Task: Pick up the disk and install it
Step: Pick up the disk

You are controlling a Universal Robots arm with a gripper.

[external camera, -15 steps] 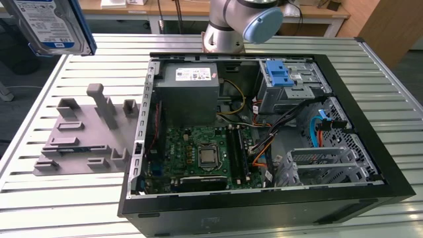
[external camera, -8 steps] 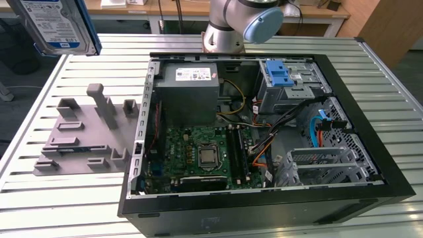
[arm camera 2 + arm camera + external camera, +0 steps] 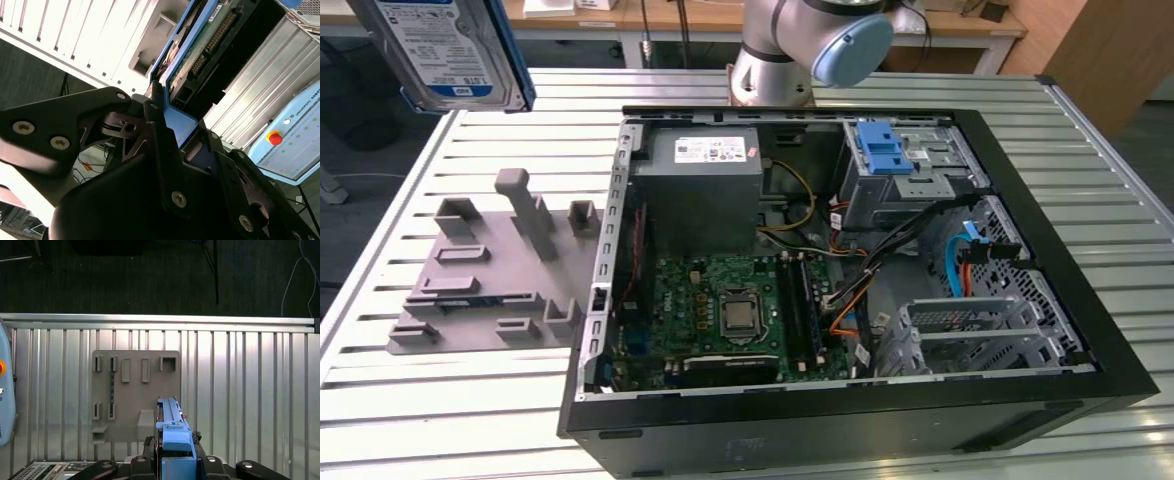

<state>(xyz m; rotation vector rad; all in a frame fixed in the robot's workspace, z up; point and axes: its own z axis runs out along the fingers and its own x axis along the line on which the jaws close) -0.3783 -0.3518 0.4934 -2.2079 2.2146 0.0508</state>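
Now, at ten o'clock in the exterior view, we see the flat, blue-framed silver-grey hard disk (image 3: 447, 45) aloft over the grey moulded holder block (image 3: 487, 290), the open black computer case (image 3: 854, 432) at three o'clock. The fingers of the black gripper (image 3: 176, 461) clamp the frame.

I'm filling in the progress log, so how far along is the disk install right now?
Done: the disk is off the grey holder block, raised high at the exterior view's left. In hand: in the first wrist view the tool is shut on its blue frame. Left: the install itself; the disk is not yet in the open computer case, well apart from the metal drive cage.
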